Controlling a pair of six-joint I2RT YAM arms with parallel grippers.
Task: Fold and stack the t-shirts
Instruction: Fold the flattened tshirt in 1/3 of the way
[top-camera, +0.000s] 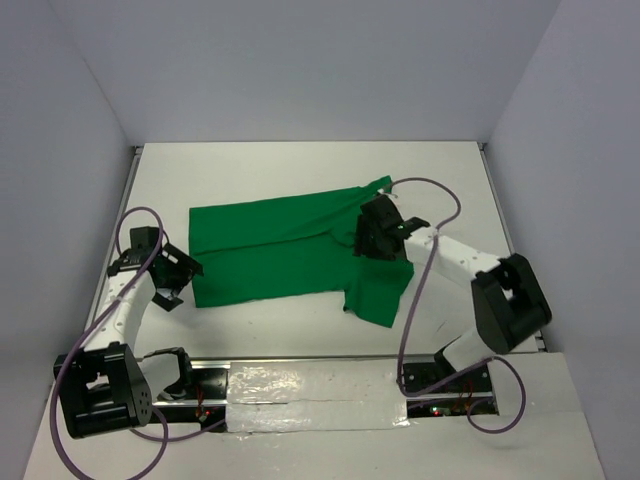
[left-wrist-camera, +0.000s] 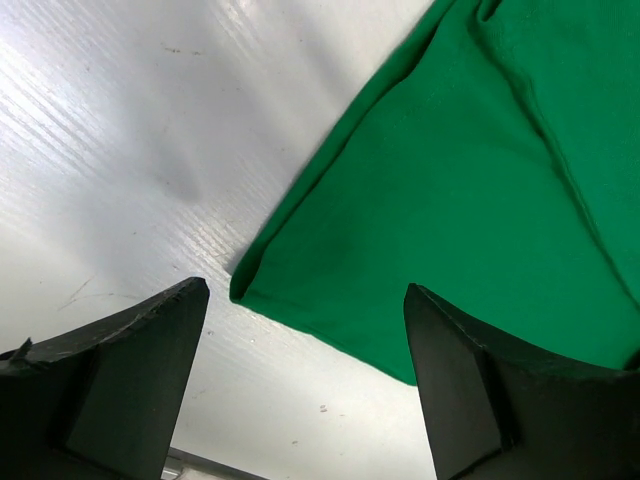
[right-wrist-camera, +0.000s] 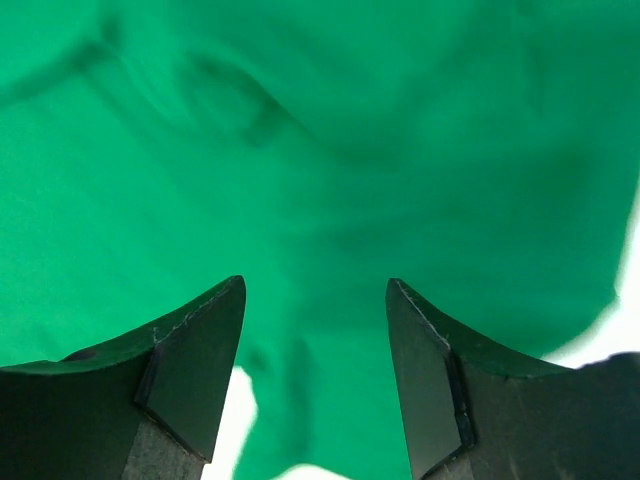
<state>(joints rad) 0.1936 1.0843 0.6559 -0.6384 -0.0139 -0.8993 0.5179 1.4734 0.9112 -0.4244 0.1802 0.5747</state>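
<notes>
Lying spread on the white worktop (top-camera: 300, 170) is one green shirt (top-camera: 280, 250), its left part flat and smooth, its right part rumpled, with a flap reaching toward the near edge. The top view alone takes in the whole shirt and both arms at once. It shows the left tool (top-camera: 178, 285) just off the shirt's near-left corner and the right tool (top-camera: 372, 242) over the shirt's right part, where the creases gather. From up there neither tool's gap can be read. The wrist views settle that. The left wrist view shows the left tool's two fingers (left-wrist-camera: 130, 380) standing wide apart, with nothing between them. Beyond them the shirt's corner lies on bare worktop, its hem folded under at the tip. The right wrist view shows the right tool's two fingers (right-wrist-camera: 190, 360) also apart, somewhat narrower, with no cloth pinched between them. That view is filled almost wholly with green, blurred, with a curved seam near the top and a sliver of worktop at the shirt's edge on the right and below. I cannot tell whether the fingertips touch the cloth. By count: one shirt, two arms, two tools, and two fingers on each.
</notes>
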